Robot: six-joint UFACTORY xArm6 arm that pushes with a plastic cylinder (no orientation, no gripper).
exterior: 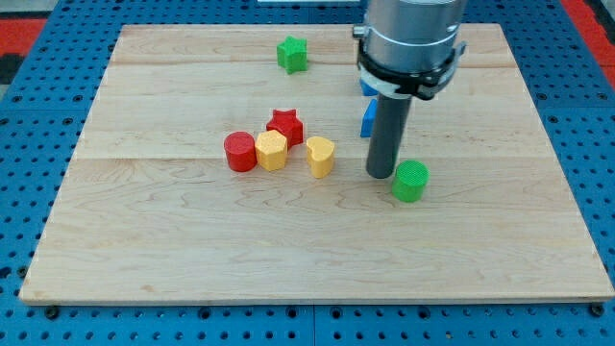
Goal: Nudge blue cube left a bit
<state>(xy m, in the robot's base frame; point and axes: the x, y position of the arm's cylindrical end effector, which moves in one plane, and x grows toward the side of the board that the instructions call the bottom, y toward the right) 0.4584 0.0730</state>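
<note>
The blue cube (369,117) sits on the far right-centre part of the tabletop (192,240), mostly hidden behind my rod — only a sliver of blue shows at the rod's left edge, with another bit of blue higher up by the collar. I carry no fingers at all, only the straight rod, so there is nothing to stand apart or together. My tip (381,174) rests on the wood nearer than the blue cube and clearly short of it; they do not touch. Just right of my tip, almost against it, stands the green cylinder (410,181). To the left lies the yellow heart (320,156), then the yellow hexagon-like block (272,150) touching the red cylinder (240,152), with the red star (285,125) just behind them. Far off — near the far edge — sits the green star (292,54).
</note>
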